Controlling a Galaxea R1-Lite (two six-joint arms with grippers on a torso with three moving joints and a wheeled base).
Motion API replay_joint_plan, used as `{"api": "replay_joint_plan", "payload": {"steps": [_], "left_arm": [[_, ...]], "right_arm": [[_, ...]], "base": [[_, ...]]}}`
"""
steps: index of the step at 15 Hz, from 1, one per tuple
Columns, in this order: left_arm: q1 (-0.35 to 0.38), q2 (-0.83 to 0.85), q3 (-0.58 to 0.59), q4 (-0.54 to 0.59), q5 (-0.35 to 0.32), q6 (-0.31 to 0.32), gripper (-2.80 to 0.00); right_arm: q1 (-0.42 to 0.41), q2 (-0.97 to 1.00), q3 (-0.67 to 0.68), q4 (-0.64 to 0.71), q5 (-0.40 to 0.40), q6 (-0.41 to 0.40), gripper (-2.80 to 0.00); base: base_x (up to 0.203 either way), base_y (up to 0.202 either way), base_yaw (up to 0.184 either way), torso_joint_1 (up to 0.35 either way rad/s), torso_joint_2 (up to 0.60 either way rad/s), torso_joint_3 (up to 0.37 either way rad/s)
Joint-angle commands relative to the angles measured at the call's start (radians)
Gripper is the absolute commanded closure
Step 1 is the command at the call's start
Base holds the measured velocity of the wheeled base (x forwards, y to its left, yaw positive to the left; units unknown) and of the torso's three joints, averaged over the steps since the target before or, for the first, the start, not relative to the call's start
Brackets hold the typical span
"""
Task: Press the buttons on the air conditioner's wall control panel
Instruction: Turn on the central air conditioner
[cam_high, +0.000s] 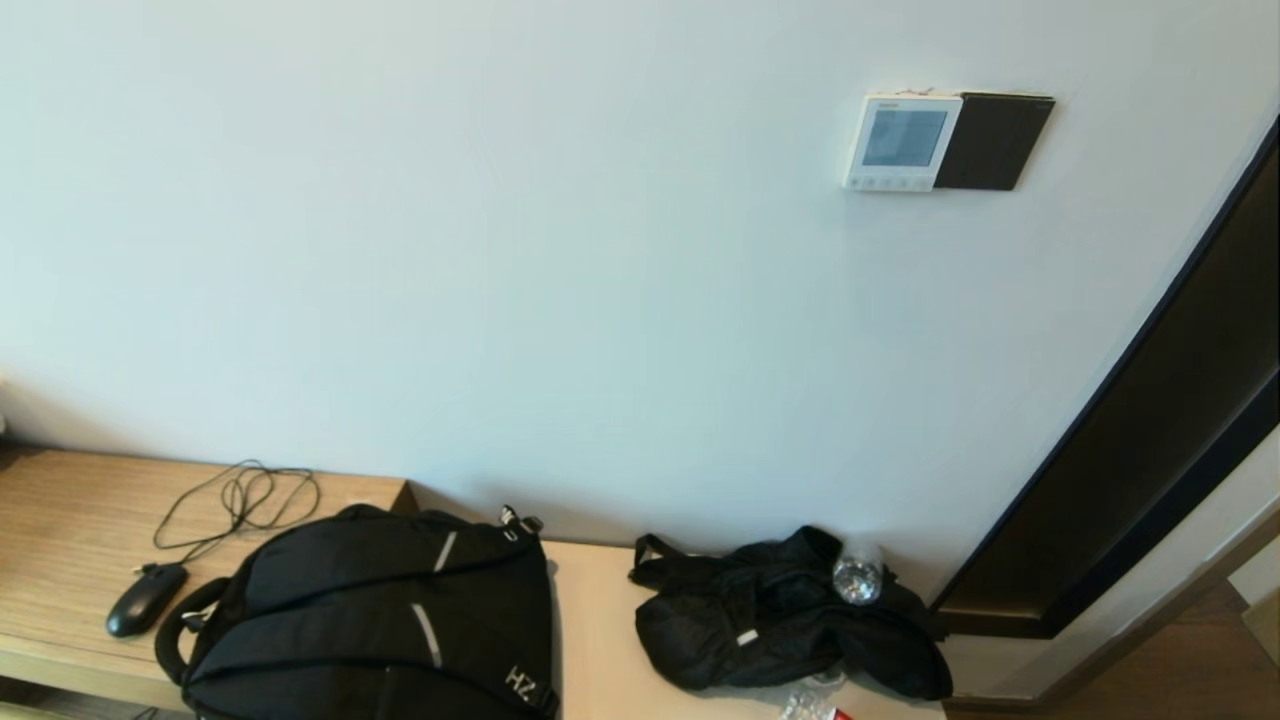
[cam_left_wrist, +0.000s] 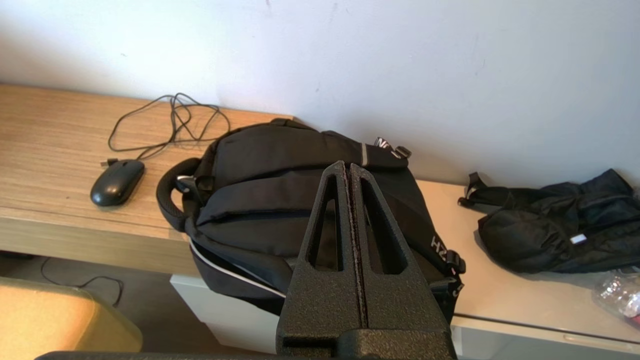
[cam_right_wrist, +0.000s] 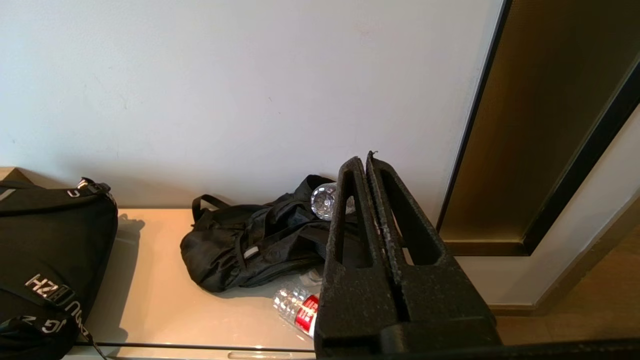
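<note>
High on the wall, toward the right side of the head view, the control panel (cam_high: 902, 142) is mounted, a white square with a grey screen, touching a black plate (cam_high: 995, 141) on its right. The buttons (cam_high: 888, 183) are seen as a faint row along the panel's lower edge. Neither arm appears in the head view, so both are held low and well apart from the panel.

The left gripper (cam_left_wrist: 348, 167) is seen with its fingers pressed together and nothing between them, above a black backpack (cam_left_wrist: 280, 200). The right gripper (cam_right_wrist: 365, 159) is likewise closed and empty, above a smaller black bag (cam_right_wrist: 250, 245) near the dark door frame (cam_high: 1150, 450).

The step in hand is judged to be the first reach, with no button pressed yet. The right arm is probably better placed, as the panel sits on that side. The closed fingertips are best kept together as one blunt point, raised, squared to the wall, and eased onto one button at a time; the buttons are small and close, so a slanted approach may catch two or strike the screen.

A clear bottle (cam_high: 858, 577) rests on top of the smaller bag, and a second bottle (cam_right_wrist: 296, 306) with a red label lies beside it on the pale counter (cam_right_wrist: 160, 300). Whether the backpack holds anything cannot be told. A mouse (cam_left_wrist: 117, 182) and its cable lie on the wooden desk (cam_left_wrist: 45, 150).
</note>
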Motion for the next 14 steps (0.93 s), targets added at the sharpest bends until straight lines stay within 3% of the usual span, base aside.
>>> {"api": "replay_joint_plan", "payload": {"steps": [1, 14], "left_arm": [[0.0, 0.0, 0.0, 0.0, 0.0, -0.001, 0.0], [0.0, 0.0, 0.0, 0.0, 0.0, -0.001, 0.0]], "right_arm": [[0.0, 0.002, 0.0, 0.0, 0.001, 0.0, 0.0], [0.0, 0.005, 0.0, -0.002, 0.002, -0.013, 0.0]], "base": [[0.0, 0.0, 0.0, 0.0, 0.0, 0.0], [0.0, 0.0, 0.0, 0.0, 0.0, 0.0]]}}
